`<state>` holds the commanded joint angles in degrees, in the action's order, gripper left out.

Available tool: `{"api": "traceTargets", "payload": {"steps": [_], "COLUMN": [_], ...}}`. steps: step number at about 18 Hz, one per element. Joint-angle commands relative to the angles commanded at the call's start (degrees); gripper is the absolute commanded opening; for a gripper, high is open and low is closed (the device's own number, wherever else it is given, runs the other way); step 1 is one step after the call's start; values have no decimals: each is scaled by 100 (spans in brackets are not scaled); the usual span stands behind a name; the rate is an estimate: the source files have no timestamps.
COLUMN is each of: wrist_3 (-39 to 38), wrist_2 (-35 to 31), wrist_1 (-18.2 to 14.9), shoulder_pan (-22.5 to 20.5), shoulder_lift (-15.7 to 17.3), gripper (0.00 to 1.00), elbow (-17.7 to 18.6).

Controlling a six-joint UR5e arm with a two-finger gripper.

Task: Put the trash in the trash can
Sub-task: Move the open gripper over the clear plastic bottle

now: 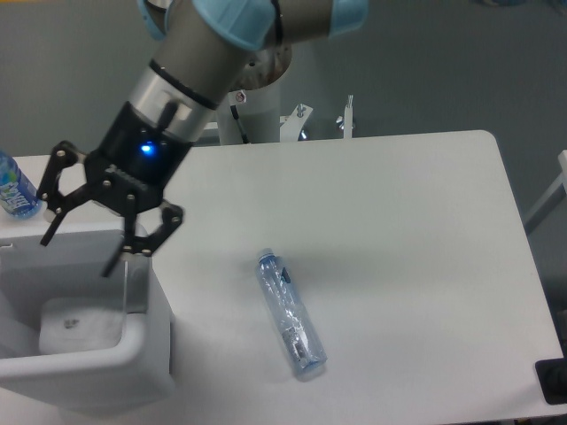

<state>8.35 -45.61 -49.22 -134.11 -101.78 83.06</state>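
Camera | wrapper (pixel 78 326) in trash can (pixel 133 372) | below spread pincer (pixel 78 251)

White wrapper (pixel 78 326) lies crumpled inside the white trash can (pixel 133 361), at 8 o'clock. Crushed clear bottle (pixel 291 314) lies flat on the table at 6 o'clock, right of the can.

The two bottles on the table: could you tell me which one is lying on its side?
The crushed clear bottle in the middle of the table lies flat. The small blue-labelled bottle at the left edge stands upright.
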Motion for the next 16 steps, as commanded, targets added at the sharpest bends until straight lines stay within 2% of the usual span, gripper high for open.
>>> {"api": "traceTargets", "payload": {"steps": [5, 8, 12, 16], "wrist_3": [-351, -317, 34, 62], "wrist_2": [-1115, -1529, -2512, -2699], "wrist_1": [9, 9, 53, 53], "shoulder_pan": [-405, -581, -581, -608], "shoulder_lift": [0, -87, -588, -1018], "gripper": [100, 100, 100, 100], "elbow": [-9, -9, -184, -343]}}
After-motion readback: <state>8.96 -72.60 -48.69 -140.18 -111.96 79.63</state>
